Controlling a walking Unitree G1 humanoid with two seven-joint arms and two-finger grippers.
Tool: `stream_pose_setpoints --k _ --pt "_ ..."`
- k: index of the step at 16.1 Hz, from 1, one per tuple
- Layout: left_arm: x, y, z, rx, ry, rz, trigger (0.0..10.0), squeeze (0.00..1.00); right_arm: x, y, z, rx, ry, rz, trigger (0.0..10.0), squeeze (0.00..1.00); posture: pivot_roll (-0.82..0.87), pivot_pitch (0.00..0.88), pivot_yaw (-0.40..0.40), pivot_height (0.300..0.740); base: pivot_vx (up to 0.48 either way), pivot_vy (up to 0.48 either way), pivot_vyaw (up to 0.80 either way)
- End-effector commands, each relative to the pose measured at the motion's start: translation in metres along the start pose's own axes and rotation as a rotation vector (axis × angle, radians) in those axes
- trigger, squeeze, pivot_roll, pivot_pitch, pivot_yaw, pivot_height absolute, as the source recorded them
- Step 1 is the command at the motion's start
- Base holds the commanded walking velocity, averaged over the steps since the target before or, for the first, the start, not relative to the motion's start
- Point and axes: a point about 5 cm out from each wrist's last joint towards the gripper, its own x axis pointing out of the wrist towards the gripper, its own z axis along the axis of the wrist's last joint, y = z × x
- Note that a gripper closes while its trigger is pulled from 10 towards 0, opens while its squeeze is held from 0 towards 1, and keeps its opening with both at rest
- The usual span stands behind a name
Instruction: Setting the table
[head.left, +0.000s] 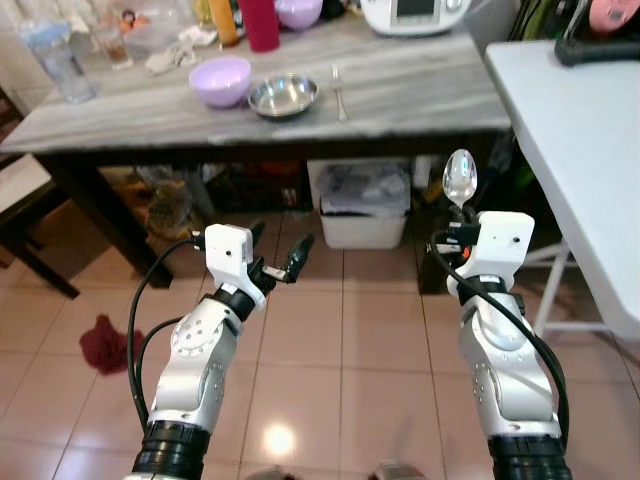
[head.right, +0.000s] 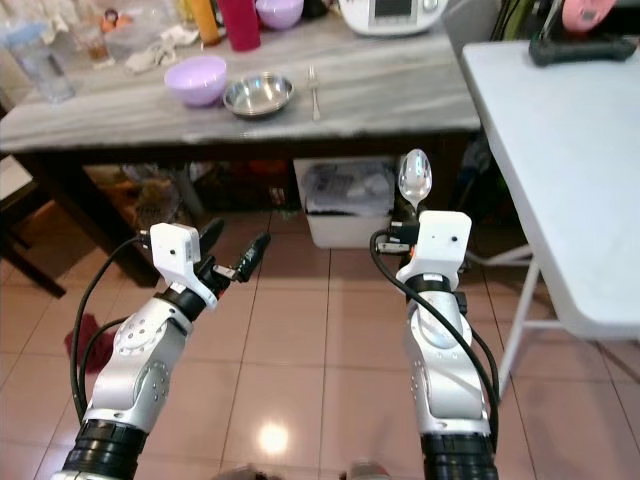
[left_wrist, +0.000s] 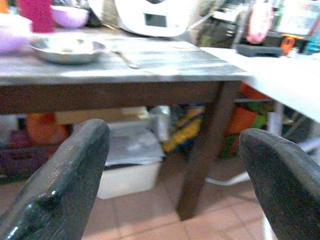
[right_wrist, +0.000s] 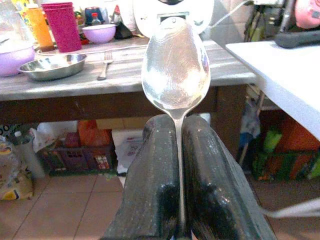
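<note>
A robot stands on a tiled floor, a little back from a long grey marble-topped table (head.left: 420, 95) with dark legs. Its right gripper (head.left: 459, 222) is clamped on the handle of a metal spoon (head.left: 460, 178), which points forward with its bowl beyond the fingertips, in the air short of the table's near edge, towards the table's right end. The left gripper (head.left: 277, 250) is held out at about the same height, fingers spread apart and grasping nothing. On the table, near the middle of the near edge, part of a place setting is laid: a shallow steel dish (head.left: 283, 96) with a fork (head.left: 339, 92) lying just beside it on the right, tines pointing to the far edge, and a lilac bowl (head.left: 220, 81) just beside the dish on the left. Towards the far edge stand a pink tumbler (head.left: 260, 22), a second lilac bowl (head.left: 298, 12) and a white kitchen appliance (head.left: 415, 14). A white folding table (head.left: 580, 150) stands to the right. The setting looks partly done: dish, bowl and fork are down, while the spoon is yet to reach the table, probably beside the fork.
</note>
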Motion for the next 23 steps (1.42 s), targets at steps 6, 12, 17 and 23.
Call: stream_pose_setpoints --k 6,12,17,23 --pt "-0.042 0.042 -0.004 0.117 0.038 0.211 10.0 0.0 -0.014 0.0 0.005 -0.078 -0.039 0.037 10.0 0.0 -0.16 0.134 0.096 0.74 0.368 0.0 0.0" --pt "-0.078 0.048 -0.014 0.156 0.089 0.293 10.0 0.0 -0.027 -0.006 0.002 -0.103 -0.032 0.046 10.0 0.0 -0.15 0.141 0.088 0.74 0.358 0.0 0.0" --pt "-0.07 0.038 -0.011 0.126 0.071 0.264 10.0 0.0 -0.022 -0.003 0.007 -0.125 -0.056 0.066 10.0 0.0 -0.15 0.138 0.086 0.74 0.363 0.0 0.0" --pt "-0.065 0.031 -0.014 0.103 0.075 0.239 10.0 0.0 -0.021 -0.003 0.006 -0.119 -0.05 0.056 10.0 0.0 -0.16 0.139 0.087 0.74 0.372 0.0 0.0"
